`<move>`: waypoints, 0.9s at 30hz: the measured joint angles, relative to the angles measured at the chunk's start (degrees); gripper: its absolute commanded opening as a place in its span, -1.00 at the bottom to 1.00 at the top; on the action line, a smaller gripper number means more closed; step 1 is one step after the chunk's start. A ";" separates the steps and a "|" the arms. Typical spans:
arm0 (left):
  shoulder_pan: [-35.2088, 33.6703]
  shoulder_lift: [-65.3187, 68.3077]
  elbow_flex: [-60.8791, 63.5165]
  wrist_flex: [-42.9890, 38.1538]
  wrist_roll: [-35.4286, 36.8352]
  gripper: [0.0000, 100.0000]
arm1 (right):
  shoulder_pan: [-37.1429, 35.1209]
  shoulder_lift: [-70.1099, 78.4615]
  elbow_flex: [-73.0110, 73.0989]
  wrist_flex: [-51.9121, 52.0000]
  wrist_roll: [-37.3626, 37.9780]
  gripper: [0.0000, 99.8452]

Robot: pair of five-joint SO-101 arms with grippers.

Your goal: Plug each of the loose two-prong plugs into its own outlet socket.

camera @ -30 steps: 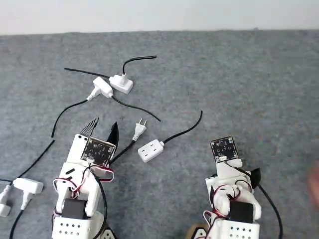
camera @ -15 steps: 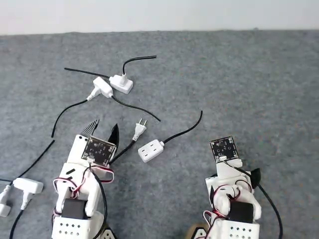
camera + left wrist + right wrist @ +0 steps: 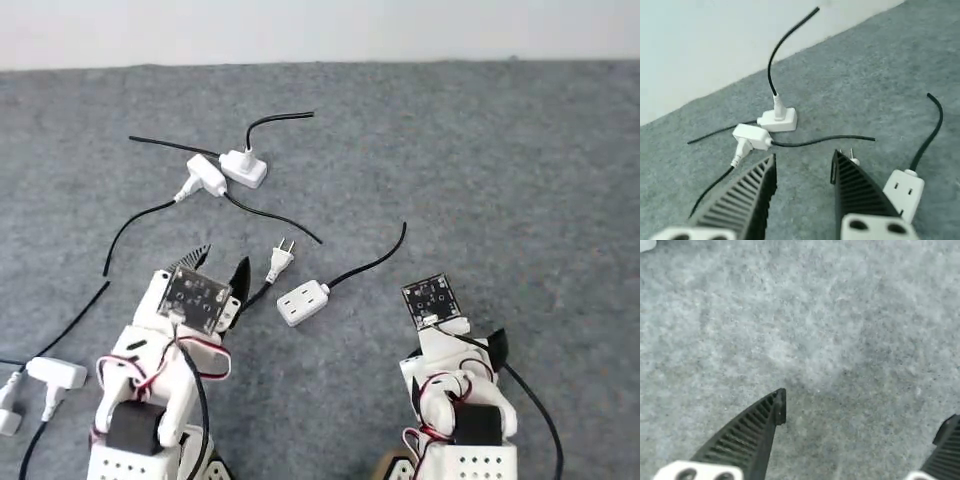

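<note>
Grey, carpet-like worktop (image 3: 520, 180), pale wall along its far edge.

Left arm (image 3: 150, 380) sits at the near left, right arm (image 3: 455, 410) at the near right, the right one low over the surface.

Left pincer (image 3: 224, 260): fingers apart, holding nothing, tips well above the worktop. From its wrist camera I see the gap pointing at the far group of white pieces, with the prongs of the loose plug peeking out beside one finger.

Right pincer (image 3: 865, 412): fingers wide apart, nothing between them, bare grey surface beneath.

Outlet socket (image 3: 303, 302): white block lying flat between the two arms, nearer the left one. Its black cord (image 3: 375, 262) curves off toward the far right. Nothing is plugged into it.

Far left of centre, two more white pieces: a block (image 3: 243, 167) with a cord rising off its far end, and a second piece (image 3: 205, 177) just beside it with a cord trailing to the left. I cannot tell whether these two are mated or merely touching.

At the near left edge, another white block (image 3: 55, 373) and a small white piece (image 3: 8, 412) close by it.

Two-prong plug (image 3: 283, 256): loose, lying flat just beyond the outlet socket and just beside the left pincer, prongs pointing away from the arms. Its black lead runs back toward the left pincer.
</note>
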 measured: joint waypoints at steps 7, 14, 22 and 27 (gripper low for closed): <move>0.26 25.05 -14.51 1.41 0.35 -0.62 | 0.00 0.00 0.00 0.00 0.00 -0.10; 1.32 54.77 -27.34 3.78 1.23 -0.62 | 0.00 0.00 0.00 -3.52 0.00 -0.10; 4.84 64.09 -27.78 4.31 0.70 -0.62 | 0.00 0.00 0.00 -6.59 0.00 -0.10; 5.01 69.10 -27.78 1.76 0.18 -0.62 | -0.44 0.09 -0.09 -13.45 0.00 -0.10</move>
